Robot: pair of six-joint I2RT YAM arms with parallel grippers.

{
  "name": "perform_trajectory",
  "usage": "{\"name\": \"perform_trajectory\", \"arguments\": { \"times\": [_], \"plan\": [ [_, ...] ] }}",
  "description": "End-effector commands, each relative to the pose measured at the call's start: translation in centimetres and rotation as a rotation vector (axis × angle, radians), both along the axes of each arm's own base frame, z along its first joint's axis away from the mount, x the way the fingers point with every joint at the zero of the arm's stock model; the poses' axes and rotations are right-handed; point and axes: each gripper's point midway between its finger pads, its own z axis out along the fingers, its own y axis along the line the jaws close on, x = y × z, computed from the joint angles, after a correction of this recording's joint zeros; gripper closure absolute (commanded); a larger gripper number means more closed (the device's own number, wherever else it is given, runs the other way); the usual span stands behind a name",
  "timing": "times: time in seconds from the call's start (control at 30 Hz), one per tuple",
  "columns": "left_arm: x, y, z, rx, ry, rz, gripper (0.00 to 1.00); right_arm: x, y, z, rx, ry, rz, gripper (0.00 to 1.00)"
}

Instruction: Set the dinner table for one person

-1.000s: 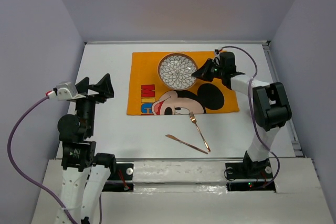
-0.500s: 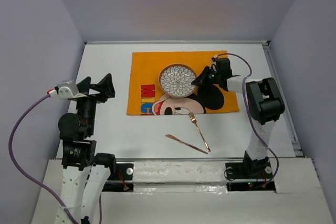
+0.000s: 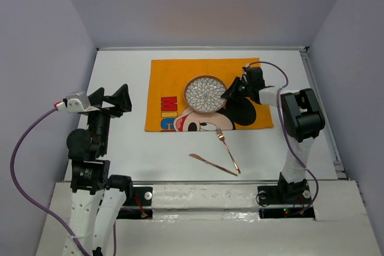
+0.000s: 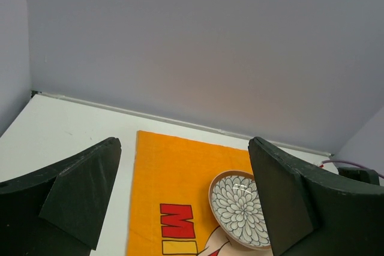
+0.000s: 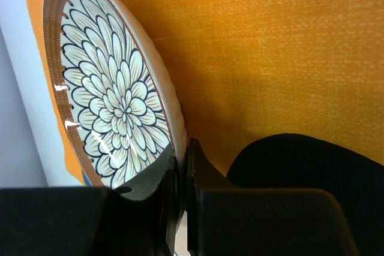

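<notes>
Now the right hand (image 3: 227, 93) clamps the plate (image 3: 204, 93) on the orange mat (image 3: 168, 76) by the right edge; fork (image 3: 228, 150) and knife (image 3: 213, 165) lie nearer; left hand (image 3: 117, 101) gapes empty. The worktop (image 3: 120, 148) runs long left-to-right.

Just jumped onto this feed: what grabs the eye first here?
The bright orange Mickey Mouse cloth mat at the far middle of the white table, with a round blue-and-white petal-patterned bowl over it, its rim pinched by the right gripper. Nearer the arms, a copper-coloured fork and knife lie on the table.
</notes>
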Motion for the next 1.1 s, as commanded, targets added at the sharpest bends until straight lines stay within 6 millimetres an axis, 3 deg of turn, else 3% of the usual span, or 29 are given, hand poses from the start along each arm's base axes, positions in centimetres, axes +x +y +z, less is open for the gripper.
{"name": "perform_trajectory", "arguments": {
  "times": [0.0,0.13,0.23,0.3,0.33,0.37,0.47,0.6,0.63,0.67,0.7,0.77,0.8,0.83,0.87,0.93,0.97,1.07],
  "plan": [
    [0.0,-0.3,1.2,-0.002,-0.047,-0.016,0.01,2.9,0.7,6.5,0.054,-0.191,0.008,1.00],
    [0.0,-0.3,1.2,-0.003,-0.047,-0.017,0.01,2.8,0.6,5.6,0.041,-0.174,0.003,1.00],
    [0.0,-0.3,1.1,-0.003,-0.046,-0.015,0.01,2.7,0.4,5.1,0.030,-0.163,-0.006,0.89],
    [0.0,-0.3,1.1,-0.004,-0.047,-0.017,0.01,2.4,0.2,4.9,0.025,-0.160,-0.010,0.62],
    [0.0,-0.3,1.1,-0.002,-0.047,-0.018,0.01,2.4,0.2,5.2,0.024,-0.166,-0.011,0.38],
    [-0.1,-0.3,1.2,-0.002,-0.049,-0.015,0.01,2.3,0.1,5.4,0.024,-0.171,-0.010,0.26],
    [-0.2,-0.1,1.2,-0.002,-0.052,-0.007,0.01,2.2,-0.1,6.8,0.004,-0.211,-0.005,0.10],
    [-0.3,-0.1,1.4,0.000,-0.058,-0.008,0.01,1.8,-1.2,9.7,-0.055,-0.273,-0.022,0.00],
    [-0.4,-0.1,1.5,0.000,-0.060,-0.009,0.01,1.6,-1.7,10.5,-0.076,-0.291,-0.032,0.00],
    [-0.4,-0.2,1.5,-0.001,-0.061,-0.013,0.01,1.5,-2.6,12.7,-0.116,-0.353,-0.058,0.00],
    [-0.6,-0.2,1.6,-0.003,-0.067,-0.013,0.01,1.0,-3.3,13.2,-0.151,-0.351,-0.074,0.00],
    [-0.8,-0.3,1.9,-0.005,-0.076,-0.021,0.01,0.6,-6.1,13.9,-0.275,-0.378,-0.161,0.00],
    [-1.1,-0.5,2.0,-0.009,-0.084,-0.031,0.01,-0.4,-7.8,16.0,-0.314,-0.412,-0.212,0.00],
    [-1.2,-0.6,2.2,-0.011,-0.090,-0.039,0.01,-0.6,-10.2,16.6,-0.401,-0.427,-0.313,0.00],
    [-1.4,-0.8,2.3,-0.011,-0.093,-0.046,0.01,-1.5,-12.1,16.2,-0.464,-0.421,-0.353,0.02],
    [-1.8,-1.3,2.6,-0.013,-0.105,-0.073,0.01,-3.3,-15.0,16.7,-0.544,-0.413,-0.440,0.20],
    [-1.8,-1.4,2.6,-0.015,-0.108,-0.074,0.01,-4.8,-17.6,17.8,-0.615,-0.434,-0.529,0.34],
    [-1.6,-2.5,2.3,-0.013,-0.091,-0.116,0.01,-8.0,-21.7,18.7,-0.749,-0.400,-0.671,0.47]
  ]
}}
